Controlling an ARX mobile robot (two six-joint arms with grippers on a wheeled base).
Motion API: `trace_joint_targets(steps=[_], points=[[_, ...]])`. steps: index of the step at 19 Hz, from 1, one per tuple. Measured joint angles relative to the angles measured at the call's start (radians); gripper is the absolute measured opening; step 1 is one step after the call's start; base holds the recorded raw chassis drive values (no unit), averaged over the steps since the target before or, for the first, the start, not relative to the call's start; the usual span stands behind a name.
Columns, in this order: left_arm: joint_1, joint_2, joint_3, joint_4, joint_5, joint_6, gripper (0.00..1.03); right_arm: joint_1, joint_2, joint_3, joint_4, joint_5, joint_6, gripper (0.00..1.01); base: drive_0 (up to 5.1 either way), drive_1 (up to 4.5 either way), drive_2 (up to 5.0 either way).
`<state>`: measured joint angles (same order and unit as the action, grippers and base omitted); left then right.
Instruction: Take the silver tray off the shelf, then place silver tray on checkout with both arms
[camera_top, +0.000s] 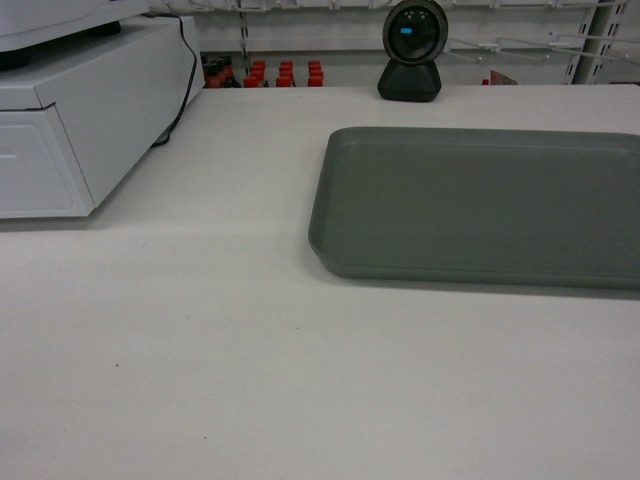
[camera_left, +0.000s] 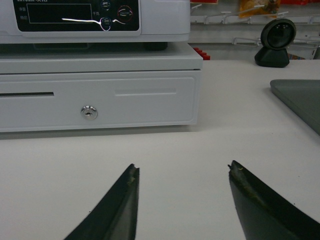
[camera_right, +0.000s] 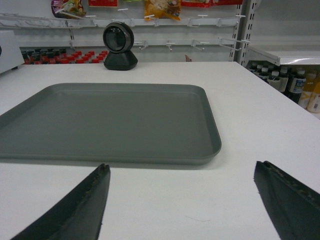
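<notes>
Both grippers appear only in their own wrist views; the head view shows neither arm. On the left, the left gripper (camera_left: 182, 200) is held low and close to level over the checkout (camera_top: 200, 350), its two dark fingers (camera_left: 117, 210) spread wide with nothing between them but bare white counter. It faces a white cash drawer (camera_left: 100, 100) with a small round lock (camera_left: 89, 112), and a register (camera_left: 95, 20) with a dark display panel sits on top of that drawer. From this gripper the silver tray (camera_left: 300, 100) lies off to the right and ahead, only its near corner showing at the edge of the view, well apart from the fingertips.

Toward the middle and right of the head view, the silver tray (camera_top: 480, 205) rests flat on the checkout, empty, its right end cut off by the frame. Behind it stands a round black scanner (camera_top: 410, 55) on a stubby base.

On the right, the right gripper (camera_right: 182, 200) is likewise low and roughly level, fingers (camera_right: 80, 210) opened wide and grasping nothing. The silver tray (camera_right: 110, 122) lies just ahead of it and somewhat to the left, its near rim close in front of the fingertips but not touching them. Bottles (camera_right: 295, 85) stand on lower store shelving at the far right.
</notes>
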<state>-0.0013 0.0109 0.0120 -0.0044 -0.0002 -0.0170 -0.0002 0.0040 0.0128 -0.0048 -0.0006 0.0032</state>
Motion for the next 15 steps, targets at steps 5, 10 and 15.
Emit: trace_joint_targets(steps=[5, 10, 15], points=[[0.000, 0.000, 0.000, 0.000, 0.000, 0.002, 1.00, 0.000, 0.000, 0.000, 0.000, 0.000, 0.000, 0.98, 0.0, 0.00, 0.0], [0.000, 0.000, 0.000, 0.000, 0.000, 0.002, 0.98, 0.000, 0.000, 0.000, 0.000, 0.000, 0.000, 0.98, 0.0, 0.00, 0.0], [0.000, 0.000, 0.000, 0.000, 0.000, 0.002, 0.98, 0.000, 0.000, 0.000, -0.001, 0.000, 0.000, 0.98, 0.1, -3.28, 3.4]])
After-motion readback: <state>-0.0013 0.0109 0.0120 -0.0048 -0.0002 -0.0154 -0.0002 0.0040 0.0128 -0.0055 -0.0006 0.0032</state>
